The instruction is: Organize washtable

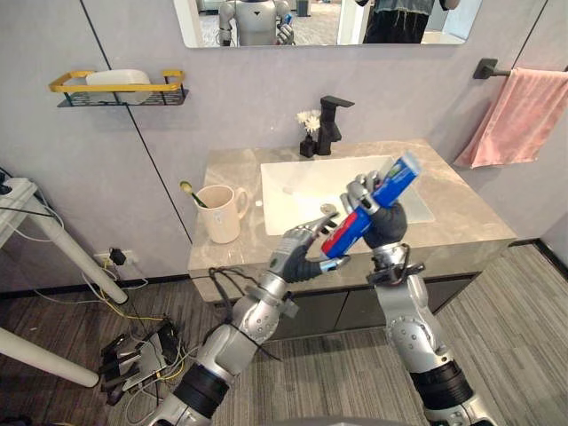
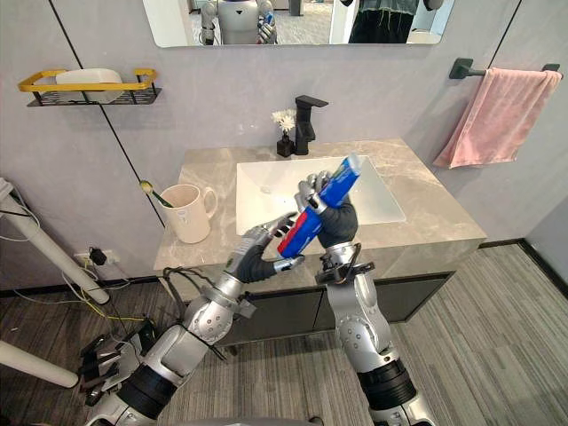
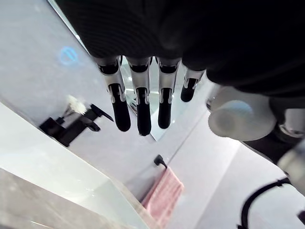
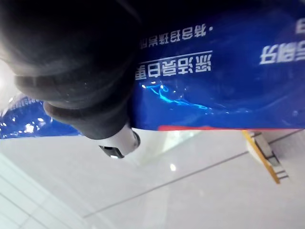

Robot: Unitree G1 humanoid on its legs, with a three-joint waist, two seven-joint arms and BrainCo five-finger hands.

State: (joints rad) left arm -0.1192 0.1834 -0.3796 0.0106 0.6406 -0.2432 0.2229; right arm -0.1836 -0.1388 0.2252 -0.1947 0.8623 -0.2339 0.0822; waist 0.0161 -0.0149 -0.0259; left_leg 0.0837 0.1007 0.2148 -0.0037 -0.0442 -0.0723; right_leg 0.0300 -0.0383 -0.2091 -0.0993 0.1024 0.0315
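Note:
A blue toothpaste tube (image 1: pixel 373 204) with a red band is held tilted in the air over the front rim of the white sink (image 1: pixel 293 200). My right hand (image 1: pixel 388 227) is shut round its middle, and the right wrist view shows the blue tube (image 4: pixel 214 71) close up against the palm. My left hand (image 1: pixel 297 257) is just below and left of the tube's lower end, its fingers (image 3: pixel 138 105) straight and open, with the tube's white cap (image 3: pixel 240 119) between fingers and thumb. A beige cup (image 1: pixel 219 213) holding a toothbrush (image 1: pixel 189 191) stands on the counter's left part.
A black faucet (image 1: pixel 330 124) and a small flower vase (image 1: pixel 308 133) stand behind the sink. A pink towel (image 1: pixel 524 115) hangs on the right wall. A yellow-railed shelf (image 1: pixel 120 89) with a white dish is on the left wall. White table legs (image 1: pixel 53 240) stand at the far left.

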